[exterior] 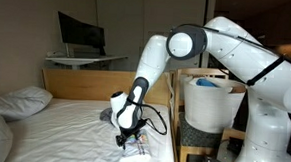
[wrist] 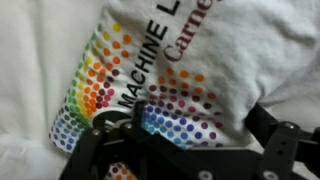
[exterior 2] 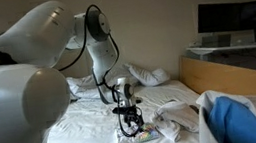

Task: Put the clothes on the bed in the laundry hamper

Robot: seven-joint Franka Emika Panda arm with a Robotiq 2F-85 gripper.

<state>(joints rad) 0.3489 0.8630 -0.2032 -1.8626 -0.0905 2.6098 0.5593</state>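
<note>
Over the right side of the bed (exterior: 73, 122), the gripper (exterior: 130, 140) is pointing straight down, hanging just above the sheet in both exterior views. Its jaws are standing wide apart and are gripping nothing. In the wrist view the two dark fingers (wrist: 95, 150) are showing along the near edge of the picture, with a white T-shirt (wrist: 190, 60) lying flat beneath them. That shirt is printed with a fan of rainbow-coloured dots and black lettering that begins "MACHINE L", plus a red word cut off at the far edge. Whether the fingertips are touching the cloth I cannot tell.

In an exterior view the same shirt is showing as a small colourful patch under the gripper (exterior 2: 129, 132), and more crumpled white garments (exterior 2: 181, 122) are lying just to its right on the sheet.

To the right of the bed the laundry hamper (exterior: 212, 110) is standing upright, raised above the mattress, with something blue (exterior: 207, 83) resting inside near its rim. A plump pillow (exterior: 19, 101) is sitting at the left by the wooden headboard (exterior: 85, 83), and a dark monitor (exterior: 80, 33) is standing on a desk beyond it.
</note>
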